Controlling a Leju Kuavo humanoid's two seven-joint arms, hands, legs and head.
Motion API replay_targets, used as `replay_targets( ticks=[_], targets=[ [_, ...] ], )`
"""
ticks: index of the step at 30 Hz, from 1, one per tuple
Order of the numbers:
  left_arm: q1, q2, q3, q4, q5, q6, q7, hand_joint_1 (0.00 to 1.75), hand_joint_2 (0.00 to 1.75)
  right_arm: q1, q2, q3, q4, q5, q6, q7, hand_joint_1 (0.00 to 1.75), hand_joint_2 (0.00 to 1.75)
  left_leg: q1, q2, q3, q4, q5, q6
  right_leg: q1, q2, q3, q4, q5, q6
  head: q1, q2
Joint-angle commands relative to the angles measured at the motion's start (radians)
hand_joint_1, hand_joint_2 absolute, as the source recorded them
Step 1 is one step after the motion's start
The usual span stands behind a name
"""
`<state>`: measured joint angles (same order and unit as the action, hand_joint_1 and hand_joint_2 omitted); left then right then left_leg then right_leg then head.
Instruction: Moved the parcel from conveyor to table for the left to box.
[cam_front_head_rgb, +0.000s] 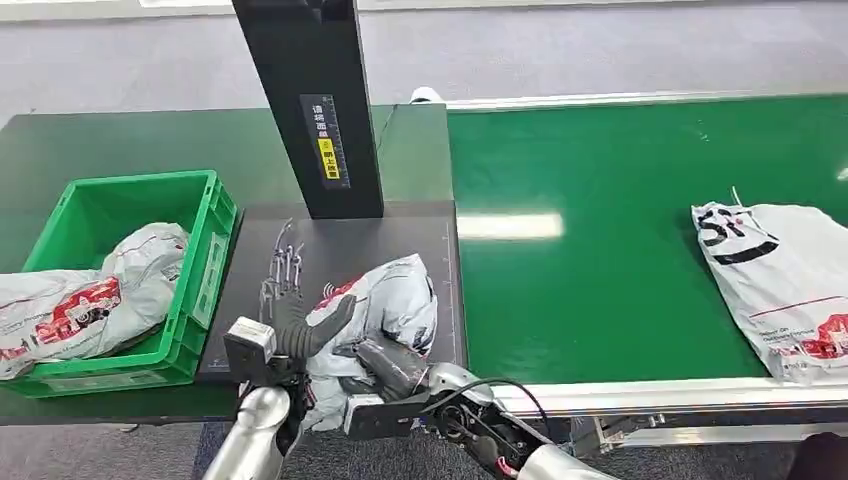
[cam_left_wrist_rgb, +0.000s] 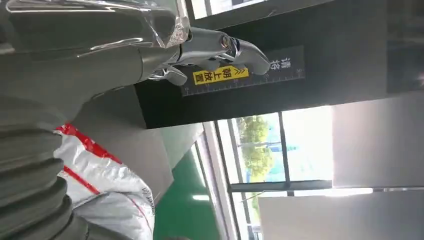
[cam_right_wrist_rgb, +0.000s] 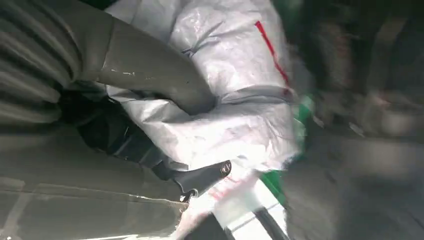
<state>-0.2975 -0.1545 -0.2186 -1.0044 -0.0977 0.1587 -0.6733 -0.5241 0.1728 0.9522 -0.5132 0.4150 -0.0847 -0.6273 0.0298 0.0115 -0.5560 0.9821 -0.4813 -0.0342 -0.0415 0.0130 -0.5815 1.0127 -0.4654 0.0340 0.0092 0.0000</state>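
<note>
The grey parcel (cam_front_head_rgb: 385, 300) is held up over the dark table (cam_front_head_rgb: 340, 235) left of the green conveyor (cam_front_head_rgb: 600, 270). The right hand (cam_front_head_rgb: 385, 365) grips its near edge, thumb pressed into the wrap. The left hand (cam_front_head_rgb: 290, 315) hovers beside it, fingers spread. A green box (cam_front_head_rgb: 205, 255) sits far left, and grey floor lies beyond.

Crinkled glossy plastic parcel (cam_front_head_rgb: 395, 300) (grey film) held over a matt black table (cam_front_head_rgb: 420, 225).

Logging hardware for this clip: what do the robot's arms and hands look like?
Both arms are polished silver. The left hand has a grey ribbed cover, thick grey thumb and thin silver fingers, with a pale boxy wrist unit. The right hand is dark grey, with a black cable looping at its wrist.
</note>
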Motion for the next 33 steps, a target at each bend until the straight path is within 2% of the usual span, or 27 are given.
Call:
replay_targets(
  ticks=[1,4,5,6,7,11,12,17,20,22,24,33],
  targets=[
    [0.002,0.015,0.006,0.047,-0.002,-0.006,-0.025,0.00,1.75,-0.029,-0.013,0.004,0.182,0.048,0.007,0.146,1.75,1.75,0.000,-0.003,0.003,-0.003,0.002,0.002,0.001,-0.004,0.004,-0.003,0.001,-0.004,-0.001,0.000],
    [0.010,0.015,0.012,0.035,-0.005,-0.004,-0.023,0.00,1.75,-0.031,-0.016,-0.011,0.179,0.050,0.004,0.162,1.75,1.75,0.000,-0.004,0.005,-0.003,0.003,0.003,0.001,-0.005,0.007,-0.004,0.002,-0.004,0.000,0.000],
    [0.015,0.015,0.017,0.030,-0.009,0.004,-0.019,0.00,1.75,-0.033,-0.016,-0.023,0.187,0.054,-0.016,0.211,1.06,1.75,0.000,-0.004,0.007,-0.002,0.002,0.002,0.001,-0.004,0.008,-0.003,0.001,-0.003,0.000,0.000],
    [0.019,0.015,0.021,0.025,-0.009,0.010,-0.017,0.00,1.75,-0.037,-0.018,-0.019,0.190,0.070,-0.050,0.249,0.12,1.75,0.000,-0.004,0.006,-0.002,0.003,0.003,0.001,-0.004,0.008,-0.003,0.002,-0.003,0.000,0.000],
    [0.037,0.018,0.034,0.000,-0.014,0.021,-0.007,0.00,1.75,-0.037,-0.021,-0.059,0.177,0.060,-0.077,0.299,0.00,1.75,0.000,-0.005,0.007,-0.002,0.003,0.003,0.001,-0.005,0.009,-0.004,0.002,-0.003,0.000,0.000],
    [0.112,0.027,0.082,-0.098,-0.025,0.036,0.021,0.00,1.75,-0.019,-0.050,-0.221,0.078,-0.014,-0.122,0.272,0.00,1.75,0.000,-0.004,0.007,-0.003,0.005,0.004,0.001,-0.004,0.008,-0.005,0.004,-0.004,0.000,0.000],
    [0.128,0.027,0.093,-0.117,-0.028,0.034,0.024,0.00,1.75,-0.001,-0.061,-0.270,0.028,-0.033,-0.127,0.244,0.00,1.75,0.000,-0.003,0.012,-0.001,0.002,0.002,0.000,-0.003,0.012,-0.002,0.001,-0.002,0.000,0.000],
    [0.131,0.025,0.096,-0.121,-0.031,0.032,0.024,0.00,1.75,0.012,-0.070,-0.291,0.001,-0.031,-0.122,0.239,0.00,1.75,-0.001,-0.005,0.010,-0.001,0.004,0.003,0.000,-0.005,0.013,-0.002,0.002,-0.002,0.000,0.000],
    [0.138,0.018,0.102,-0.126,-0.038,0.030,0.024,0.00,1.75,0.056,-0.076,-0.401,-0.071,-0.069,-0.159,0.177,0.00,1.75,0.000,-0.006,0.011,-0.001,0.004,0.004,0.001,-0.005,0.014,-0.002,0.002,-0.003,0.000,0.000],
    [0.144,0.014,0.101,-0.131,-0.045,0.026,0.024,0.00,1.75,0.093,-0.085,-0.482,-0.132,-0.088,-0.145,0.150,0.00,1.75,0.000,-0.008,0.010,-0.001,0.003,0.004,0.001,-0.006,0.014,-0.003,0.002,-0.003,0.000,0.000],
    [0.142,0.012,0.099,-0.126,-0.051,0.023,0.024,0.00,1.75,0.115,-0.100,-0.513,-0.163,-0.107,-0.110,0.118,0.00,1.75,0.000,-0.008,0.008,-0.001,0.003,0.004,0.000,-0.006,0.012,-0.003,0.002,-0.003,0.000,0.000],
    [0.142,0.011,0.102,-0.124,-0.053,0.022,0.024,0.00,1.75,0.122,-0.099,-0.527,-0.166,-0.111,-0.092,0.110,0.00,1.75,-0.001,-0.006,0.001,0.000,0.002,0.003,0.000,-0.004,0.003,-0.001,0.001,-0.002,0.000,0.000]
  ],
)
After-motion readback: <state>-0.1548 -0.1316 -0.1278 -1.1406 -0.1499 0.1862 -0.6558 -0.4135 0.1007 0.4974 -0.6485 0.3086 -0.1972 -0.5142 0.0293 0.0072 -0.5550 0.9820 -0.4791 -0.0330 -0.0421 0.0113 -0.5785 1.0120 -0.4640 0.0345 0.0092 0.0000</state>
